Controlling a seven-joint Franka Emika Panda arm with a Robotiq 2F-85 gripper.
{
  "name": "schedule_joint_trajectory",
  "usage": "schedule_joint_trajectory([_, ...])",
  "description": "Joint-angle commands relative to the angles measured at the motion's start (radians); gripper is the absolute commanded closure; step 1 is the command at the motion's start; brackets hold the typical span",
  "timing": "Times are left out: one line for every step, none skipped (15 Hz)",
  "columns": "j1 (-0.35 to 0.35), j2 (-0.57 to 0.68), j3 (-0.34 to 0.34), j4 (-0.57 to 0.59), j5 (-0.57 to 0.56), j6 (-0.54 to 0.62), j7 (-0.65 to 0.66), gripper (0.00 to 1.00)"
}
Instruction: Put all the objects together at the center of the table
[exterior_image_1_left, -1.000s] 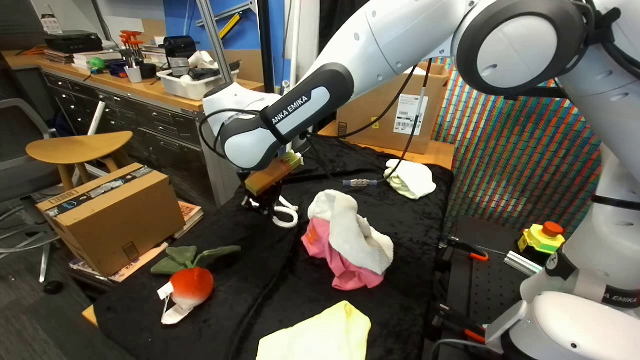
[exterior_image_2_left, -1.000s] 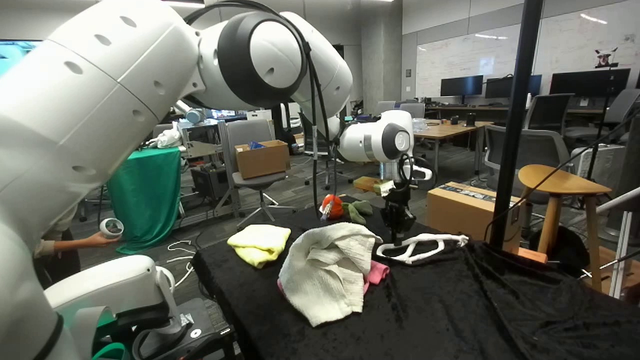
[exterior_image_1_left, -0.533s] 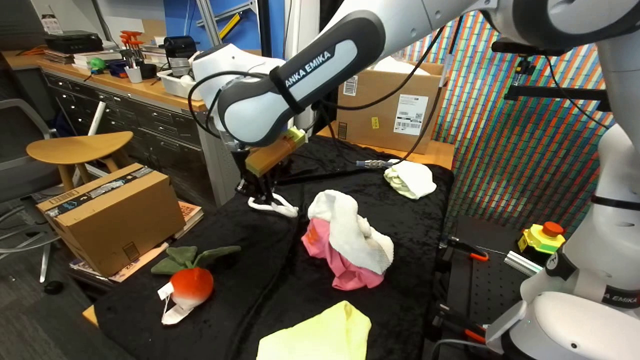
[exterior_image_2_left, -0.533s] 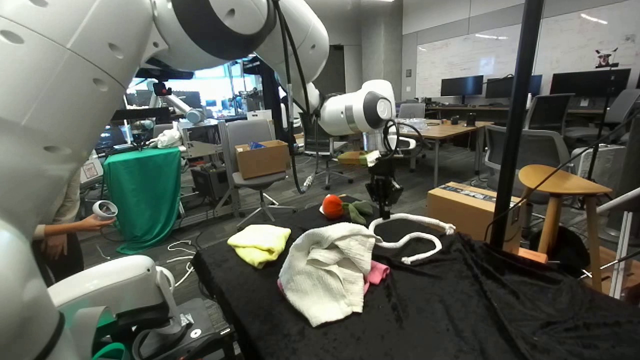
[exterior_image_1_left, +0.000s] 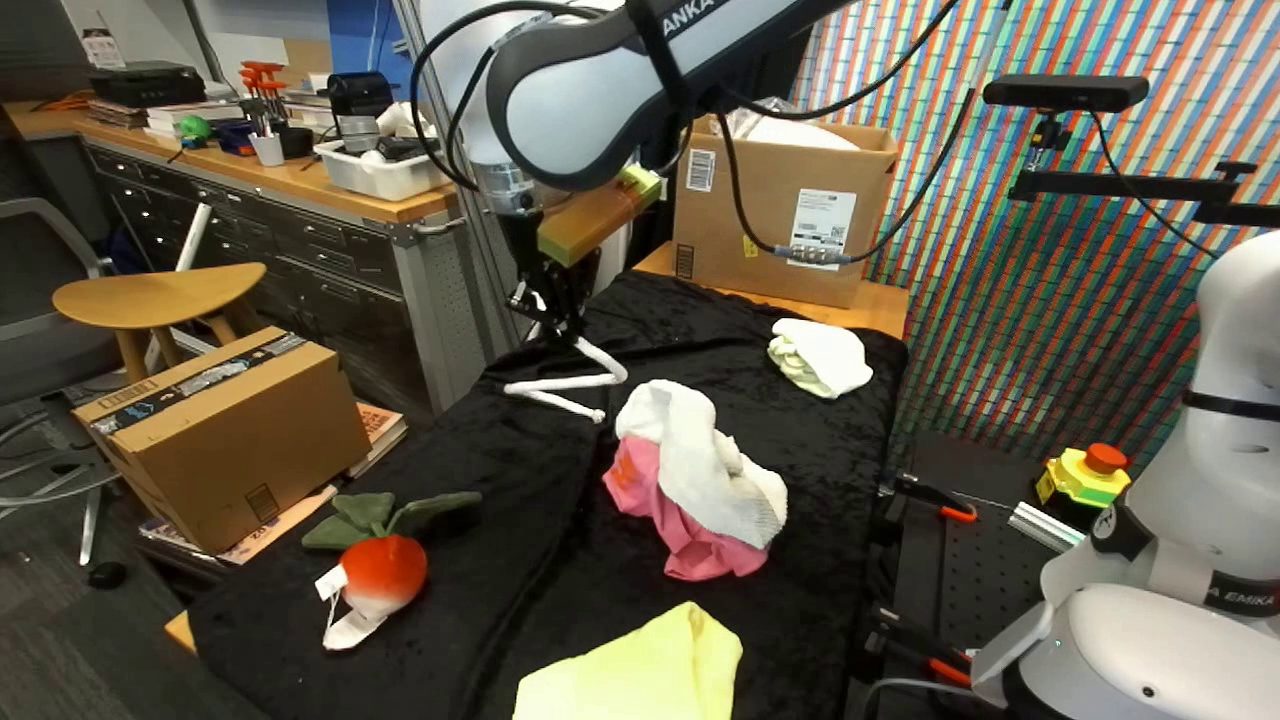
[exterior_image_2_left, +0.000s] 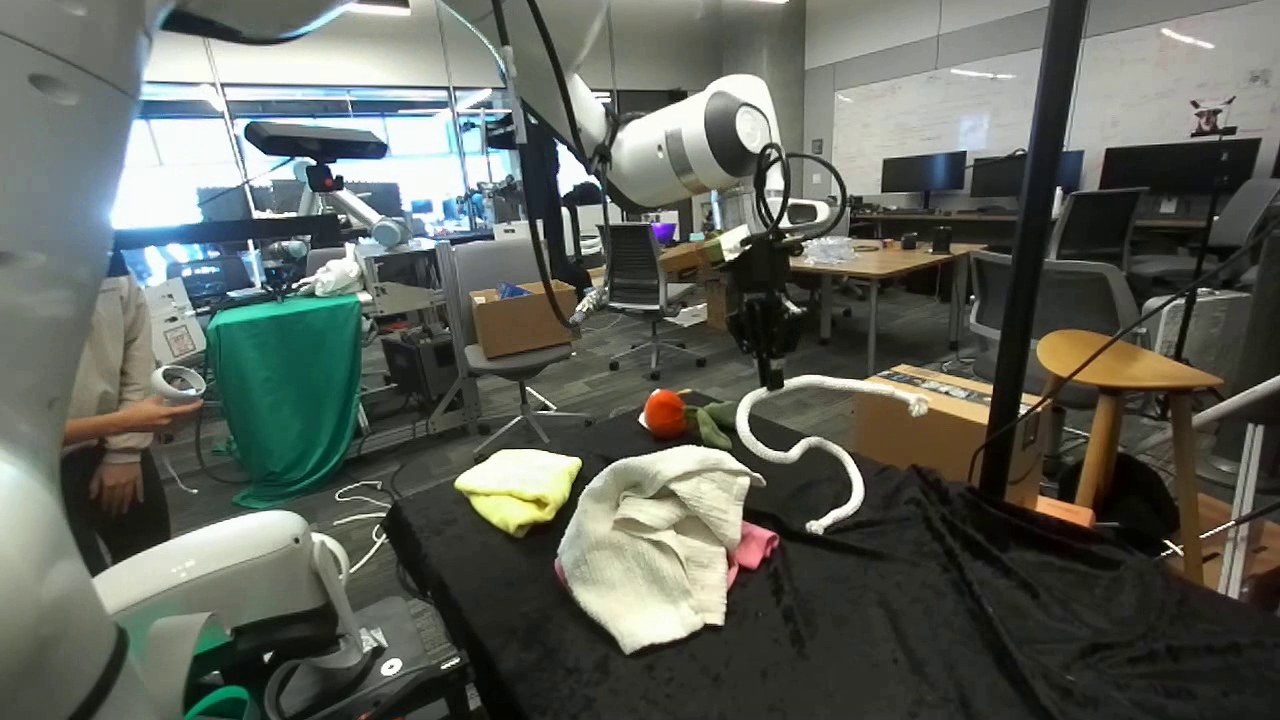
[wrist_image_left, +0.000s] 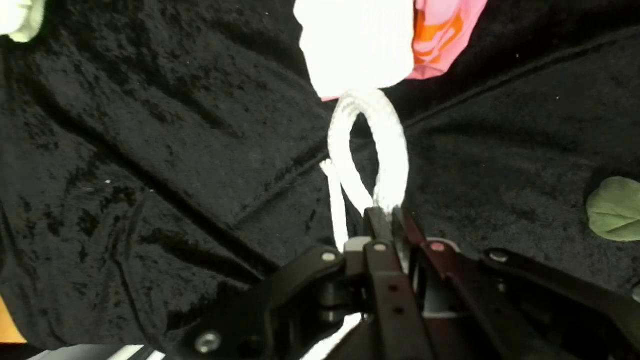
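My gripper (wrist_image_left: 389, 213) is shut on the white rope (exterior_image_2_left: 848, 482), holding it above the far side of the black-draped table (exterior_image_1_left: 820, 610). One part of the rope sags from the fingers toward the cloth; whether its lower end touches is unclear. A white cloth (exterior_image_1_left: 715, 480) lies bunched over a pink cloth (exterior_image_1_left: 690, 548) mid-table. Nearer the front of that view is a pale yellow cloth (exterior_image_1_left: 640, 670). Another white cloth (exterior_image_1_left: 825, 358) rests at the back corner. The red-orange round toy (exterior_image_1_left: 385, 570) with green leaves sits near the left edge, also in both exterior views.
A cardboard box (exterior_image_1_left: 230, 440) stands beyond the table's left edge, and a larger carton (exterior_image_1_left: 780, 220) behind its back end. A black pole (exterior_image_2_left: 1030, 250) rises by the table. A wooden stool (exterior_image_2_left: 1130, 360) is farther off. Someone's hand (exterior_image_2_left: 150, 415) holds a controller.
The gripper has risen from near the table surface, carrying the rope up with it. The rope has unfolded from a flat loop into a dangling curve. The cloths and toy have stayed put.
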Motion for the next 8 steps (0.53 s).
schedule_joint_trajectory([-0.029,-0.157,0.01,-0.116,-0.054,-0.011,-0.009,0.98])
schedule_joint_trajectory([-0.038,-0.191,0.015,-0.133,-0.058,-0.024,-0.019,0.98])
schedule_joint_trajectory([-0.047,-0.221,0.017,-0.153,-0.073,-0.023,-0.025,0.98])
schedule_joint_trajectory([-0.055,-0.259,0.022,-0.173,-0.081,-0.033,-0.034,0.98])
schedule_joint_trajectory([-0.063,-0.289,0.025,-0.189,-0.097,-0.035,-0.043,0.98])
schedule_joint_trajectory([-0.07,-0.322,0.031,-0.204,-0.108,-0.04,-0.055,0.98])
schedule_joint_trajectory([-0.078,-0.35,0.036,-0.218,-0.123,-0.037,-0.064,0.98])
schedule_joint_trajectory([-0.088,-0.381,0.043,-0.23,-0.122,-0.038,-0.084,0.98])
